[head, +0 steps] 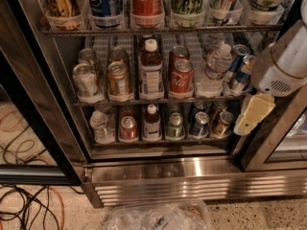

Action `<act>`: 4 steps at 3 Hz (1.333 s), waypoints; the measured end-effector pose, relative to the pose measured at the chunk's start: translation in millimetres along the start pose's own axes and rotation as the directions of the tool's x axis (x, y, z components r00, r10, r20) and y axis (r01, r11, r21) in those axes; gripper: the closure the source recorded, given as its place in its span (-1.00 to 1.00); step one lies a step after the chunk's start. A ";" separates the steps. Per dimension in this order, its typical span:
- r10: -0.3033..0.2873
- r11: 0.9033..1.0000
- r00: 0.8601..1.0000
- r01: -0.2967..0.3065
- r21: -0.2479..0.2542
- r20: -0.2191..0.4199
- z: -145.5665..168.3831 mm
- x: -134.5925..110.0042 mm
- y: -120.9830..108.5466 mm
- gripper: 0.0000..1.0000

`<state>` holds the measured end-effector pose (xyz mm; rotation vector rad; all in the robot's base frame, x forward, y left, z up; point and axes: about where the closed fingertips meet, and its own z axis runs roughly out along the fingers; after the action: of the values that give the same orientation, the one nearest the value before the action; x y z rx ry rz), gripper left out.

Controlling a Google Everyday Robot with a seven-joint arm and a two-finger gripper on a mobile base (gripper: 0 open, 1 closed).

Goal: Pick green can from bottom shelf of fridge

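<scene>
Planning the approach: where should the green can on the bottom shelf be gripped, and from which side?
Probably its upper side wall, coming in from the open front: the green can stands upright at its lane's front, with a bottle and a dark blue can close beside it. The gripper hangs right of the bottom shelf.

Single near view, angled down into fridge [192, 174], pincer [253, 113] at right

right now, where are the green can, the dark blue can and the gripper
green can [175, 120]: camera view, its silver top
dark blue can [200, 118]: camera view, its top
gripper [247, 121]: camera view, yellowish tip, right of both cans
</scene>
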<state>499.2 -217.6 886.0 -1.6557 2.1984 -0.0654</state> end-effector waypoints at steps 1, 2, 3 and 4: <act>0.000 1.000 1.000 0.000 0.000 0.000 0.0 0.0 0.0 -1.00; -0.006 1.000 1.000 0.006 -0.015 0.020 8.1 -1.9 8.4 -1.00; 0.015 0.999 0.997 -0.011 -0.044 0.080 32.2 -9.3 34.6 -1.00; 0.081 0.995 0.979 -0.069 -0.073 0.185 70.3 -17.2 71.8 -1.00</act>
<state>460.6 -166.4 806.7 -1.5427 2.1373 0.1792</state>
